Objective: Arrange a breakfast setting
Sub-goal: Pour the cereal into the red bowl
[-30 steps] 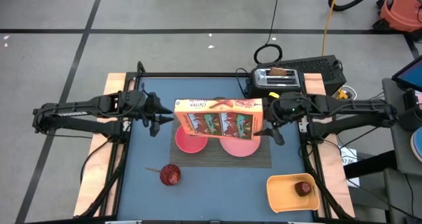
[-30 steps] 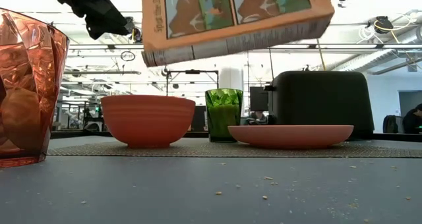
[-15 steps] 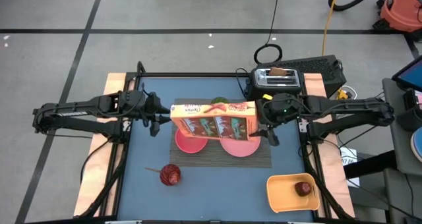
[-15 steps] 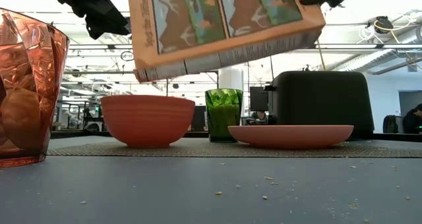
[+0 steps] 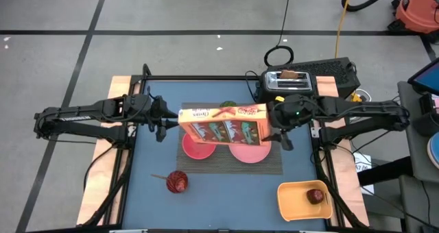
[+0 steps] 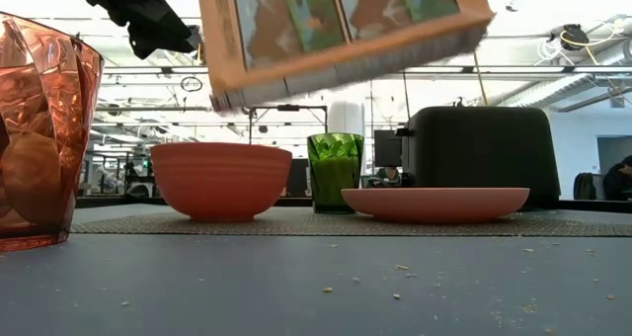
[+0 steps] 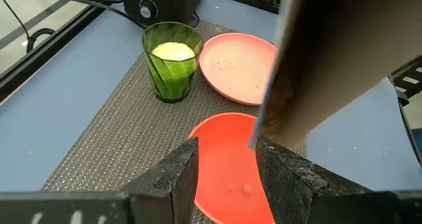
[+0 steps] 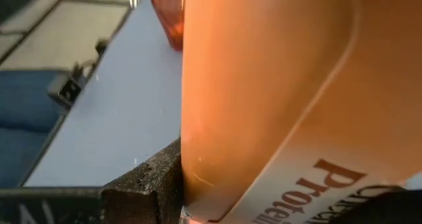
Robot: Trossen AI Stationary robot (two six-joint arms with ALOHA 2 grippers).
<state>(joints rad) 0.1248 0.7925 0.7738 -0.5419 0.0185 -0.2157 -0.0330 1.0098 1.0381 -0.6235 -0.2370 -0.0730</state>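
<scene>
The Cheerios cereal box [image 5: 223, 123] hangs in the air over the pink-red bowl [image 5: 195, 149] and the larger pink plate [image 5: 250, 153]. Both stand on the dark striped placemat [image 5: 271, 166]. My right gripper [image 5: 278, 129] is shut on the box's right end. My left gripper [image 5: 163, 123] is open and empty, just left of the box and above the bowl [image 7: 227, 165]. The toast slice [image 5: 293, 75] stands in the black toaster. The small red apple [image 5: 315, 195] lies in the orange tray. A thin wooden handle [image 5: 158, 177] sticks out of a red tumbler. My right gripper pinches the box's right end [image 8: 198, 165] between its two fingers [image 8: 145, 184], coming level from the table's right. The box is lifted clear and lies lengthwise, tilted, with its free left end [image 6: 222, 89] lower, above the bowl.
A green cup [image 7: 170, 60] with something pale inside stands on the placemat's far part. The black toaster [image 5: 285, 84] is at the far right. The red tumbler [image 5: 176, 181] stands near the front left and the orange tray [image 5: 304, 200] at the front right.
My right gripper has gone a little toward the table's left with the cereal box. The box has tipped further, so its free left end has come over the bowl.
</scene>
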